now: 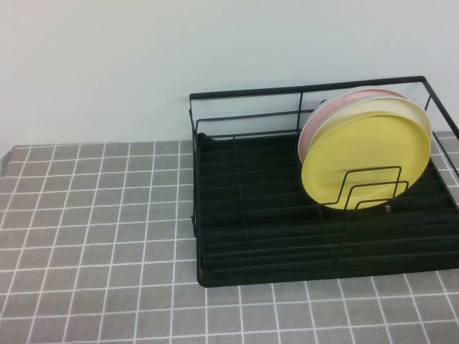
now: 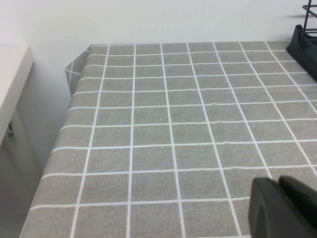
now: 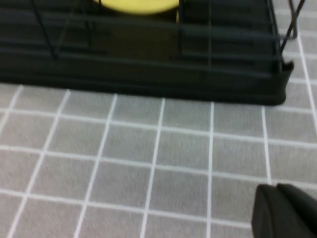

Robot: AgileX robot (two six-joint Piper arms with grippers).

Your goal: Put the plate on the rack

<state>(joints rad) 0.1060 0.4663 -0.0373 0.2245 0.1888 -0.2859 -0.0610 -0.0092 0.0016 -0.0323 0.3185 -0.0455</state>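
Observation:
The pale-yellow plate (image 1: 366,161) stands on edge in the black wire rack (image 1: 244,215), leaning against the upright dividers at the rack's right side. Its lower rim also shows in the right wrist view (image 3: 138,5), behind the rack's front wall (image 3: 148,74). Neither arm shows in the high view. My left gripper (image 2: 278,182) is shut and empty above the checked tablecloth, left of the rack's corner (image 2: 303,42). My right gripper (image 3: 275,191) is shut and empty above the cloth, in front of the rack.
A white plate (image 1: 412,107) and a pink plate (image 1: 315,125) stand behind the yellow one. The grey checked tablecloth (image 1: 93,236) covers the table. The table's left edge (image 2: 69,114) drops off beside a white cabinet (image 2: 12,74).

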